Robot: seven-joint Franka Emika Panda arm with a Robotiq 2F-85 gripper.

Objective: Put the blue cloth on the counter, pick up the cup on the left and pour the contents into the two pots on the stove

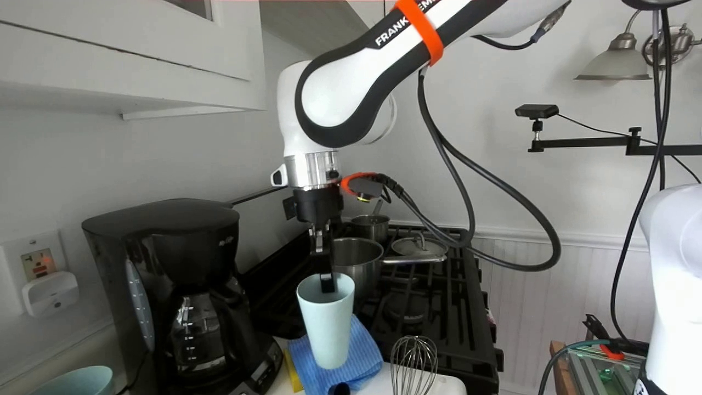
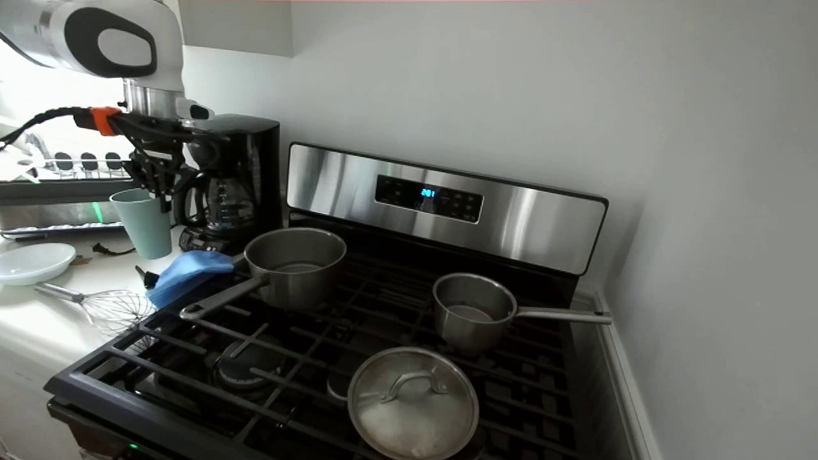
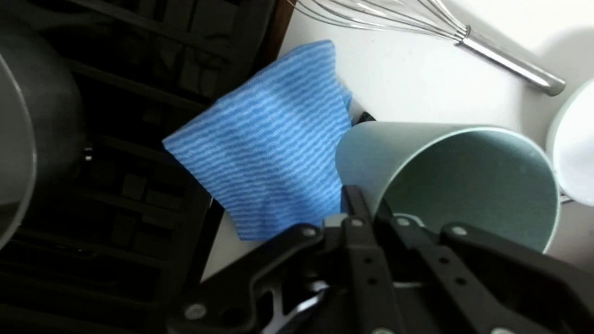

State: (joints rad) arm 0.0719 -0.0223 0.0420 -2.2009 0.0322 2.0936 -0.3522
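My arm (image 1: 343, 88) slants from upper right in an exterior view, then bends straight down. The blue cloth (image 3: 274, 144) overlaps the edge of the desk (image 3: 408, 88) at wrist-view centre; the stove (image 2: 281, 391) has open room lower left in an exterior view. My end effector (image 1: 328, 281) is clamped on the rim of the mint-green cup (image 1: 327, 332), which hangs tilted beneath it.

Pinches the green cup (image 3: 455, 181) by its rim with the tool (image 3: 370, 204). Looks down on the blue cloth (image 3: 264, 153), partly on the tabletop (image 3: 408, 79), partly over the stove (image 3: 153, 93); takes in a pot (image 3: 55, 102) at left, a whisk (image 3: 510, 58) and a bowl (image 3: 577, 148) at right.
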